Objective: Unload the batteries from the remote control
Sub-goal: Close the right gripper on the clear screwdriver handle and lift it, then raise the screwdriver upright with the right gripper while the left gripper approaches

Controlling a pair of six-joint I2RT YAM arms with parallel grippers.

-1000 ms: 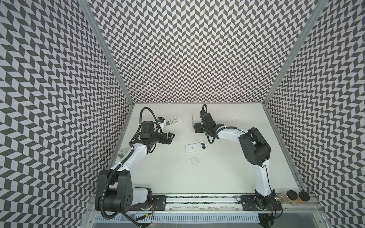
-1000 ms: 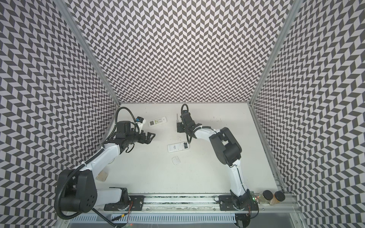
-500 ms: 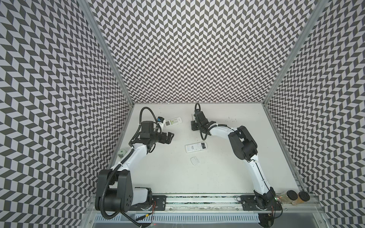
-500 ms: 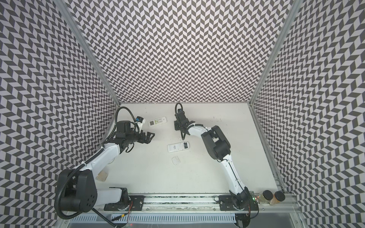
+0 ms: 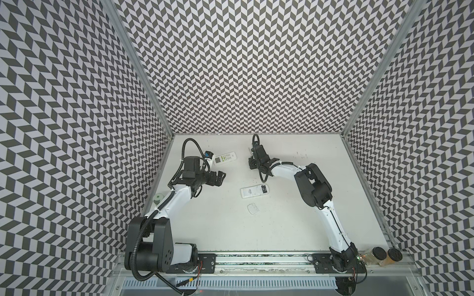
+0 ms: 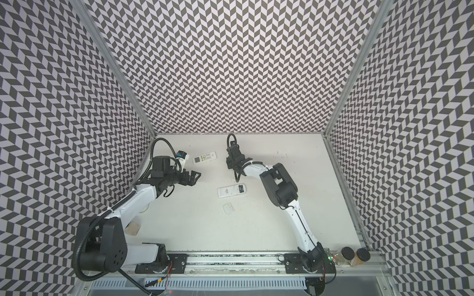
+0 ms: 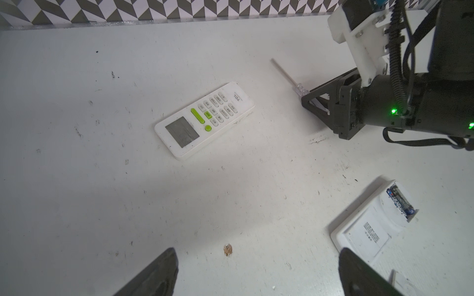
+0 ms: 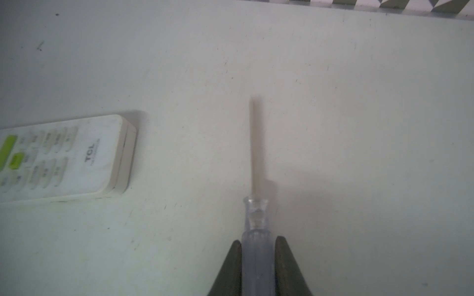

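We see a dark battery (image 7: 400,202) seated in the open end of the face-down remote (image 7: 364,232), mid-table (image 5: 295,230), its length lying across the remote's width. The cover (image 5: 252,208) lies just beside it, so opening looks done, but we see no cell out yet. The right claw (image 8: 258,243) is clamped on the screwdriver (image 8: 256,143). The left claw (image 7: 256,252) hangs wide open, holding nothing.

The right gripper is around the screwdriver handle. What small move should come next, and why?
Probably lift the screwdriver and bring it toward the face-down remote. The right gripper is shut on its clear handle, and that remote's compartment lies open with dark batteries inside, so a thin tip may help pry them out.
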